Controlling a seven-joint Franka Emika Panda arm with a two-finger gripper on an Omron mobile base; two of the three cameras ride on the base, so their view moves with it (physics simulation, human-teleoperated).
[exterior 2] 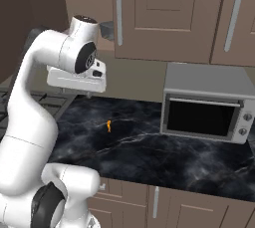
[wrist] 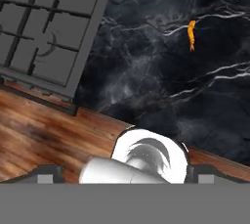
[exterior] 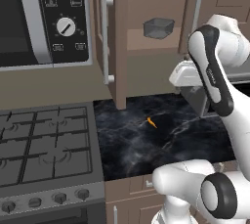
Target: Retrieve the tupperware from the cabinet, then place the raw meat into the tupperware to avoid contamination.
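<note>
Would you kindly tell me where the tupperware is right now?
In the left base view, the tupperware sits on the shelf of the open cabinet, above the dark counter, right of the open door.

White arm [exterior 2: 35, 102] bent high, hand level; end effector [wrist: 122, 170] jaws spread wide, holding nothing.

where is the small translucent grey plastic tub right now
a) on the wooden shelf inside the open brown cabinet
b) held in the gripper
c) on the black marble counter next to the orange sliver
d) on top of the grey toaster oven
a: the small translucent grey plastic tub sits on the wooden shelf of the open brown wall cabinet, well above the tiny orange sliver of meat lying on the black marble counter.
</note>
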